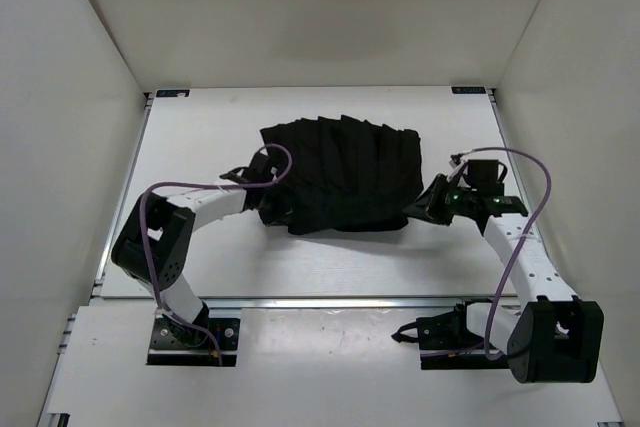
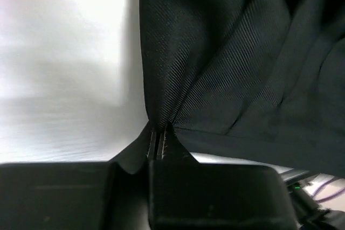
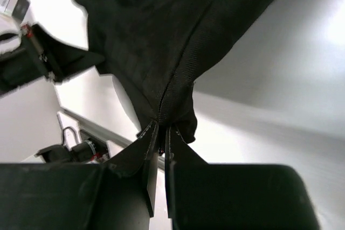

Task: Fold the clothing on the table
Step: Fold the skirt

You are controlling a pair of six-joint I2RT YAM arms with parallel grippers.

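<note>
over the table point(image 1: 200, 147), left hand point(image 2: 159, 136) and right hand point(image 3: 161, 130) each pinch opposite edges of the clothing point(image 1: 345, 172).

Black pleated clothing point(image 1: 345, 172) (matte twill) on white table point(image 1: 200, 137).

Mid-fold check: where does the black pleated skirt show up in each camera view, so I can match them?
Top external: skirt at the centre of the picture, mid-table.
Left wrist: fills the right and top, its edge pinched in the left gripper at bottom centre.
Right wrist: runs from the top down into the right gripper.
Shared landmark: the white table shows beside the fabric in all three.
</note>
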